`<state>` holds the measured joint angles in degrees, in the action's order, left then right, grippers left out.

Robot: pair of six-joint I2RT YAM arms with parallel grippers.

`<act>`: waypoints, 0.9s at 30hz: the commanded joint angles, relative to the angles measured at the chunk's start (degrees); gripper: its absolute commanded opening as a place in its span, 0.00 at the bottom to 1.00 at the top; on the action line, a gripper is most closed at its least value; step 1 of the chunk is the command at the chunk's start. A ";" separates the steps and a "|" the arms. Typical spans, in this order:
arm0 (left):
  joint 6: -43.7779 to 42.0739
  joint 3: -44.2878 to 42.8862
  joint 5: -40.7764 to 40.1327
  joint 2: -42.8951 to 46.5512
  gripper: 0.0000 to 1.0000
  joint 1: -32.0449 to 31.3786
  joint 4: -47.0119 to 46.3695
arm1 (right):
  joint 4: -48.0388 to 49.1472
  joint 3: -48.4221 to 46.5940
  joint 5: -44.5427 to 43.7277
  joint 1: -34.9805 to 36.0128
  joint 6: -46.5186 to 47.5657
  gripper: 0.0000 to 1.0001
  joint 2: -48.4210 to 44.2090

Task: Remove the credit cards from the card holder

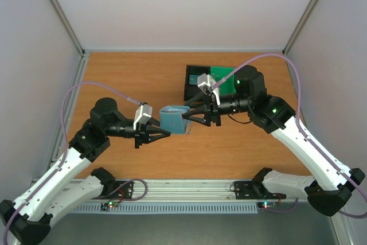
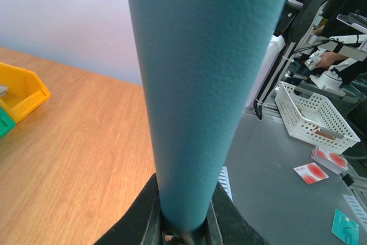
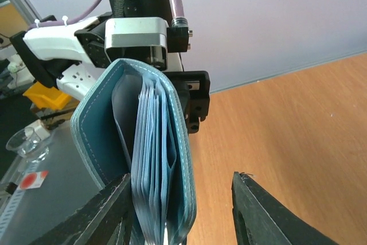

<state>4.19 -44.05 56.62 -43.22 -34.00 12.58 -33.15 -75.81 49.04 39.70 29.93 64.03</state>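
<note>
1. The left gripper point(image 2: 183, 222) has its fingers pinched on one edge of the blue card holder point(image 2: 200, 84).
2. The right gripper point(image 3: 180, 182) has its fingers spread around the holder's opposite end, one beside the cover and the other apart.
3. The holder, slightly open, sits between both grippers over the table point(image 1: 114, 73), near a black bin point(image 1: 194, 76).

The card holder point(image 1: 174, 120) is up off the table point(image 1: 114, 73), over its middle. The left gripper point(image 1: 167, 134) is on the left of the card holder, with one end of it between its fingers. The right gripper point(image 1: 186, 120) is on the right, with the other end between its fingers. Behind the card holder, a bit to the right, two bins point(image 1: 194, 81) sit side by side.
</note>
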 commanded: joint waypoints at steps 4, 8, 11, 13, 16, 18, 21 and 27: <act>-0.29 -0.09 0.54 0.73 0.00 -0.19 -4.98 | 4.75 1.34 3.23 0.52 -3.20 0.51 1.59; 0.33 -0.07 0.51 0.57 0.00 -0.19 -5.24 | 5.76 2.51 2.14 1.54 -3.68 0.52 1.95; 0.92 0.14 -0.12 0.53 0.00 -0.19 -6.42 | 5.65 3.15 2.37 2.38 -3.69 0.32 2.59; 1.59 0.71 -0.88 0.51 0.00 -0.15 -7.63 | 6.74 4.00 3.48 2.32 -4.79 0.03 2.53; 3.08 1.71 -5.06 0.69 0.20 -0.17 -7.49 | 7.25 5.30 0.69 2.22 -6.31 0.01 0.49; 3.23 2.85 -9.78 1.91 0.59 -0.19 -6.33 | 2.88 4.64 -6.78 1.47 -7.21 0.01 -0.02; 1.18 4.34 -16.10 4.15 0.75 -0.19 -4.58 | -8.83 1.49 -37.02 0.83 -11.80 0.01 2.23; 3.35 7.50 -32.77 3.89 0.82 -0.17 -5.43 | -32.33 -7.82 -70.94 1.63 -21.47 0.01 12.62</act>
<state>6.13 -38.04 36.29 -39.44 -34.15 10.28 -50.78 -81.21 3.84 41.01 15.94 73.08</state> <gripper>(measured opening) 0.809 0.098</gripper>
